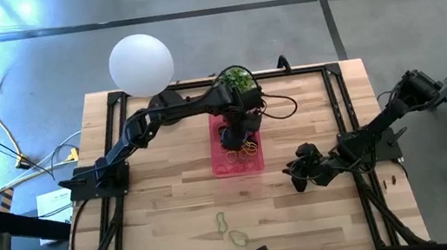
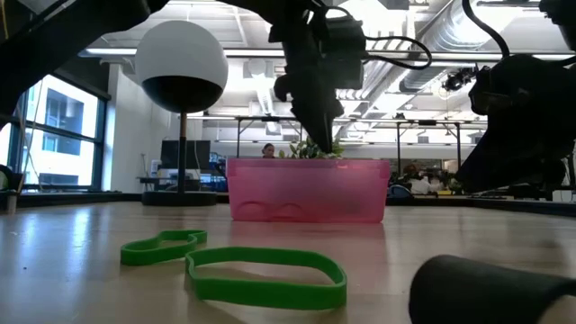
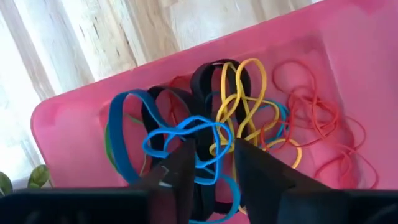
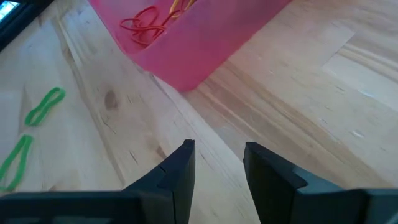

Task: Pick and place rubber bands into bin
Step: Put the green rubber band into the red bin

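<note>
Pink bin point(image 1: 222, 164), tangled rubber bands point(image 3: 205, 137) inside

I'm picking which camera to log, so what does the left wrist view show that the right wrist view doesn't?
Only the left wrist view shows the tangled blue, black and yellow rubber bands under the left gripper, its fingers apart. Only the right wrist view shows two green rubber bands on the wooden table and the open right gripper. Both show the translucent pink plastic bin holding red rubber bands.

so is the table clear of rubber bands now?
No, two green rubber bands lie on the wooden table in the high view, well outside the pink bin.
</note>
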